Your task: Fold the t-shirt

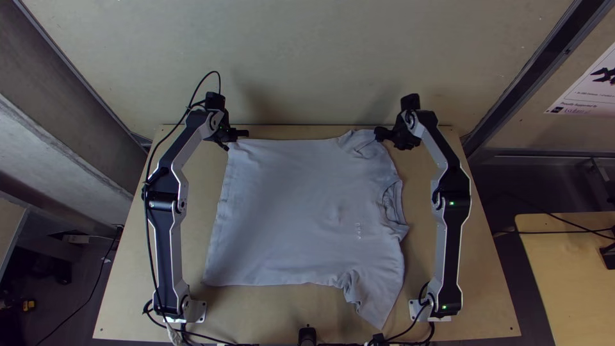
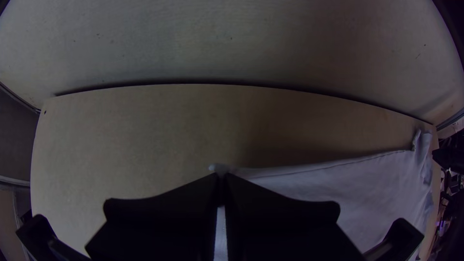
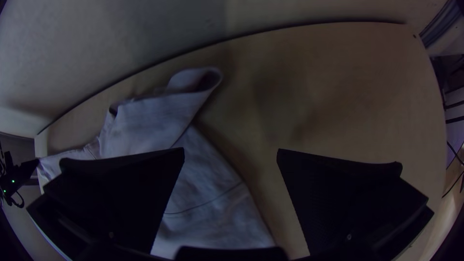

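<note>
In the top view, the grey short-sleeved t-shirt (image 1: 288, 205) is seen spread across the wooden table (image 1: 480, 307), between the two arms, its whole outline laid open. A small chest print (image 1: 359, 231) is also shown there near the collar (image 1: 392, 204).

By the left wrist view a closer detail is added: a corner of the hem is pinched between the closed fingers of the left gripper (image 1: 233, 139), and a small tip of cloth is left poking out past the fingertips of that gripper (image 2: 221, 175). By the right wrist view, the far sleeve (image 3: 150, 116) is revealed as bunched and partly folded over, with its opening curled into a hollow. The right gripper (image 1: 392, 139) is placed beside that sleeve at the far edge of the t-shirt; its fingers (image 3: 140, 193) are held wide apart, and nothing is gripped between them.

The collar is pointed toward the right arm and the straight hem toward the left arm, so the long axis is laid crosswise, from one arm's side to the other. The near sleeve (image 1: 378, 304) is angled toward the table's near edge, close to the right arm's base (image 1: 442, 307), with creases gathered at its underarm.
</note>
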Motion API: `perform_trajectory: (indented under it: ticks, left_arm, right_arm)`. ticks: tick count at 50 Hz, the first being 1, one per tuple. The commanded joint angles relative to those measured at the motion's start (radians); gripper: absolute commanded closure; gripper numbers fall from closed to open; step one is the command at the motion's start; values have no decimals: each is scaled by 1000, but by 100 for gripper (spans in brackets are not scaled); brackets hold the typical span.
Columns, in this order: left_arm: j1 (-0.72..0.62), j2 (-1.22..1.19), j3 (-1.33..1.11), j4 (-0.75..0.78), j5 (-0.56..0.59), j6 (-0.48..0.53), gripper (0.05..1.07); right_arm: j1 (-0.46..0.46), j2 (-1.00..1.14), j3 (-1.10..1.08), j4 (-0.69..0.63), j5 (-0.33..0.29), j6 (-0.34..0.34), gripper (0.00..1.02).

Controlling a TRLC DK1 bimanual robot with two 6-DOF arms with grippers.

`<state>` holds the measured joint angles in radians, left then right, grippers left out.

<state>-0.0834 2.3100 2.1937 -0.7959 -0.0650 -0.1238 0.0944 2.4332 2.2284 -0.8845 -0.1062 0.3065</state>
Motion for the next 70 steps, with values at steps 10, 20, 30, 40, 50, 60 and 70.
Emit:
perform_trajectory:
  ticks: [10, 20, 30, 40, 50, 60, 70]
  left_arm:
    - [7, -38, -12, -20, -9, -11, 105]
    - [10, -43, -12, -19, -9, -4, 105]
    - [24, -47, -15, -20, -9, -4, 105]
    - [34, -57, -15, -14, -9, -4, 105]
    - [42, -50, -6, 18, -7, -37, 105]
    - [39, -17, 20, 78, -7, -40, 105]
    - [50, 14, 41, 75, -7, -50, 105]
  right_arm:
    - [45, 75, 48, -16, 5, -1, 38]
    - [96, 132, 86, -14, 123, -129, 100]
    - [108, 122, 94, -24, 138, -116, 100]
    - [80, 99, 119, -14, 140, -79, 100]
    - [33, 73, 145, 21, 143, -49, 100]
    - [22, 61, 146, 85, 148, -14, 100]
    - [36, 49, 151, 101, 152, -12, 100]
